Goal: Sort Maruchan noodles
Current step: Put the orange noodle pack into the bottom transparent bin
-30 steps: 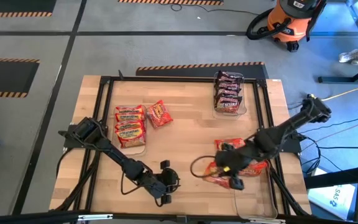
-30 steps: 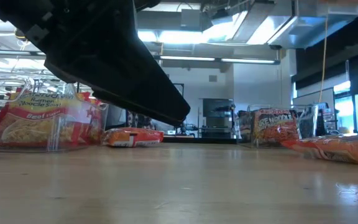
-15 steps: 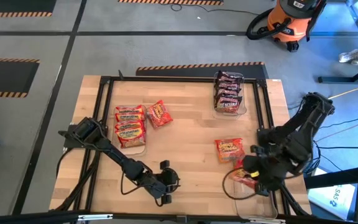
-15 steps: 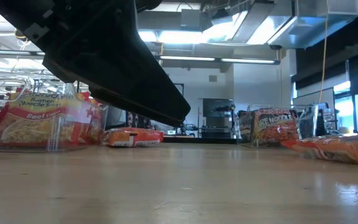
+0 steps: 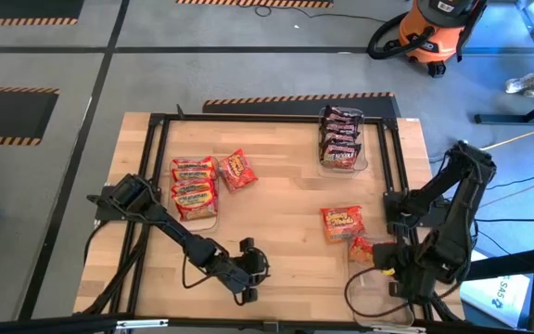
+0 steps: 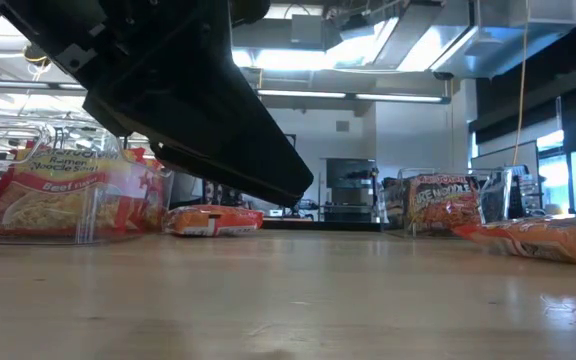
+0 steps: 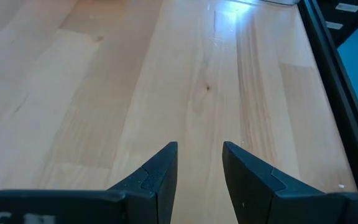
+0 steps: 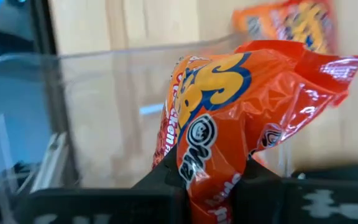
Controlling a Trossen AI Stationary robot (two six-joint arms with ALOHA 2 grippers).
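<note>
Orange noodle packet (image 8: pixel 229 124) clamped between the right gripper's (image 5: pixel 378 255) fingers, held over a clear bin (image 8: pixel 73 118) at the tabletop's (image 5: pixel 286 186) near right corner. Another orange packet (image 5: pixel 342 223) lies just beside. Red packets (image 5: pixel 194 186) fill the left bin, maroon packets (image 5: pixel 340 137) the far bin. Left gripper (image 7: pixel 199 171) rests near centre, fingers apart, empty.

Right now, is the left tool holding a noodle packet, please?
No, the left tool hangs open over bare table, nothing between its fingers.
</note>
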